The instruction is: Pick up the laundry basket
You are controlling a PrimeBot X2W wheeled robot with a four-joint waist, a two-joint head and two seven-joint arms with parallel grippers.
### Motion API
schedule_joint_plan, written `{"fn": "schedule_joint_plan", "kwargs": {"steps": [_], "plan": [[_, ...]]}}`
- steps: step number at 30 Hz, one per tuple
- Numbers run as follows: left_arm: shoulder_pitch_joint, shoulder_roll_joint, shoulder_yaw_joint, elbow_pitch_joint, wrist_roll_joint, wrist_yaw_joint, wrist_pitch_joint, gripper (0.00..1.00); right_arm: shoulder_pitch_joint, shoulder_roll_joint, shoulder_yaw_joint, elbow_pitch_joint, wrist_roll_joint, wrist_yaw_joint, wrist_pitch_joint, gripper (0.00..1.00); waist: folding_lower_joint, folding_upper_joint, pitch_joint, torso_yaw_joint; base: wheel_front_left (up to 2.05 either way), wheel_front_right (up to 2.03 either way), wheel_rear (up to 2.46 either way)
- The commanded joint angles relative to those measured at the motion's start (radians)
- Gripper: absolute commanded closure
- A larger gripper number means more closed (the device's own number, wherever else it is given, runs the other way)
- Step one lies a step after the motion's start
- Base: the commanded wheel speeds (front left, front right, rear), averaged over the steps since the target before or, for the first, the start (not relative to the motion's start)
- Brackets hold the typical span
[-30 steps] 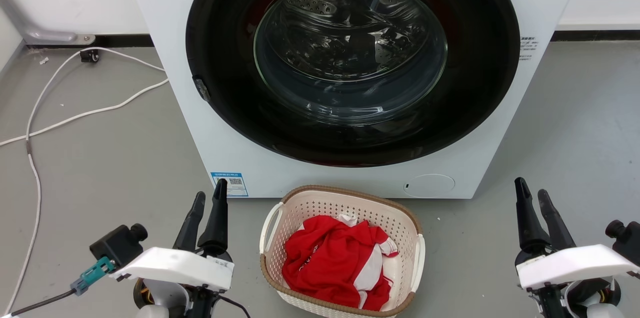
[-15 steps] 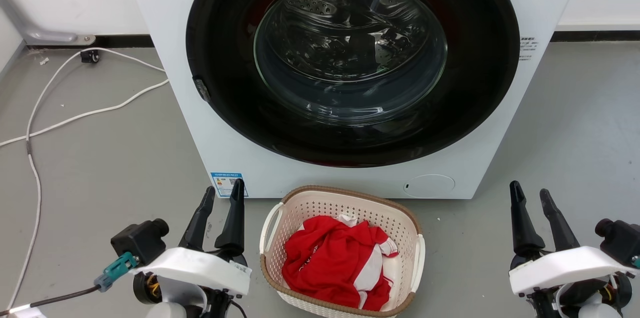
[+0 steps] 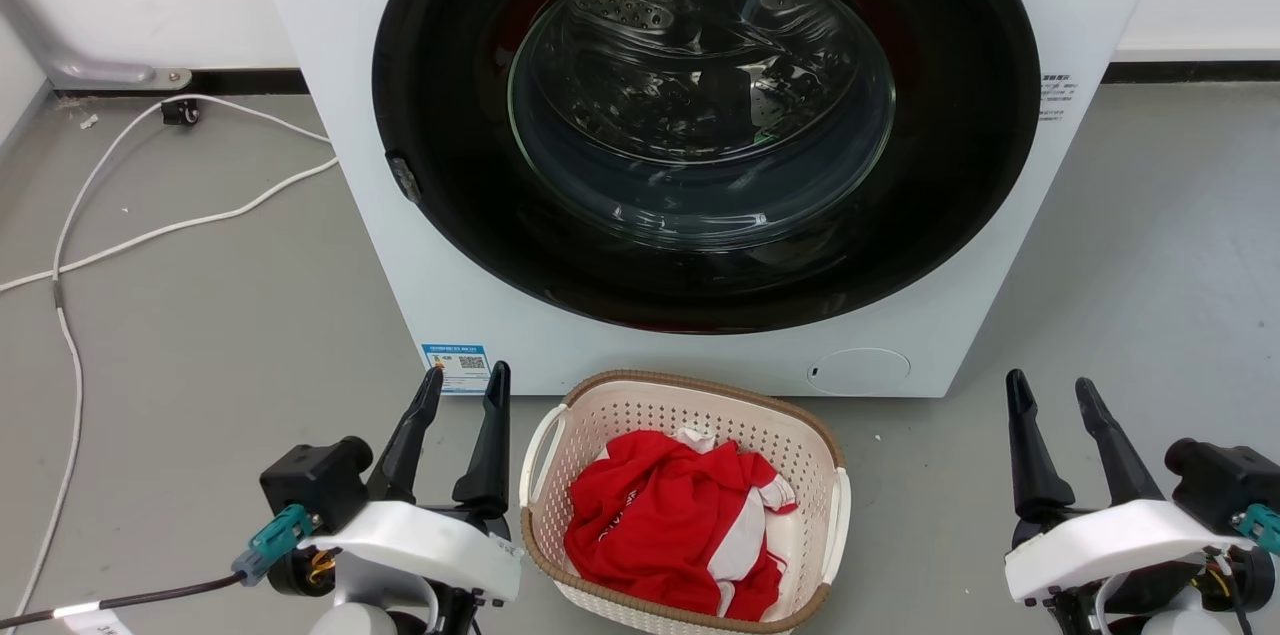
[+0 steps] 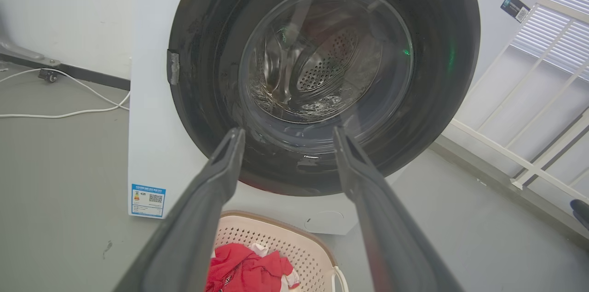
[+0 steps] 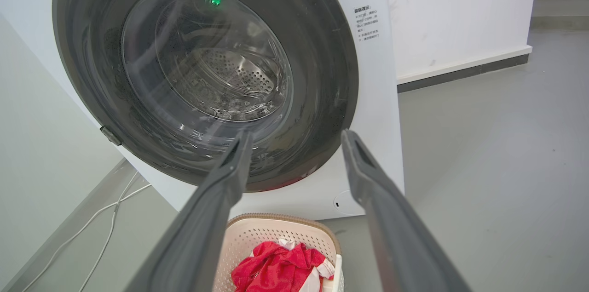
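Observation:
The laundry basket (image 3: 610, 415) is cream with perforated walls, a brown rim and white loop handles, and it stands on the floor in front of the washing machine with red and white cloth (image 3: 670, 525) inside. My left gripper (image 3: 465, 380) is open just left of the basket's left handle (image 3: 540, 450). Well to the right of the basket, my right gripper (image 3: 1050, 390) also stands open, with bare floor between. The basket (image 4: 276, 243) lies low between my fingers in the left wrist view, and the basket (image 5: 271, 232) shows the same way in the right wrist view.
A white washing machine (image 3: 1080, 15) with a shut round glass door (image 3: 700, 95) rises right behind the basket. White cables (image 3: 150, 235) trail across the grey floor at the left. A white railing (image 4: 529, 145) runs along the floor in the left wrist view.
My left gripper has slid right, closer to the basket's left handle, and it has turned. My right gripper has shifted slightly left and has also turned.

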State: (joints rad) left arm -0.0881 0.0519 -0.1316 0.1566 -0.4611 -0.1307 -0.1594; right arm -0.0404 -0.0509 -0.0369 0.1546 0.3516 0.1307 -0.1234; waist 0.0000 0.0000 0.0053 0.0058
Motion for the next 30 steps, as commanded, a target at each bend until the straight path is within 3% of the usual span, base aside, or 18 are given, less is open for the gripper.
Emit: {"fn": "schedule_joint_plan", "kwargs": {"steps": [1, 30], "plan": [[-0.021, 0.005, -0.005, -0.006, 0.028, 0.002, -0.009, 0.0, -0.001, -0.001, 0.003, -0.013, -0.031, 0.0, -0.009, 0.0, 0.0, 0.0, 0.0, 0.0, 0.0, 0.0, 0.0], [-0.022, 0.004, -0.037, 0.022, 0.296, 0.03, -0.073, 0.0, 0.018, 0.001, 0.026, -0.009, -0.275, 0.0, -0.058, 0.0, 0.0, 0.0, 0.002, 0.003, 0.0, 0.0, 0.0]]}}
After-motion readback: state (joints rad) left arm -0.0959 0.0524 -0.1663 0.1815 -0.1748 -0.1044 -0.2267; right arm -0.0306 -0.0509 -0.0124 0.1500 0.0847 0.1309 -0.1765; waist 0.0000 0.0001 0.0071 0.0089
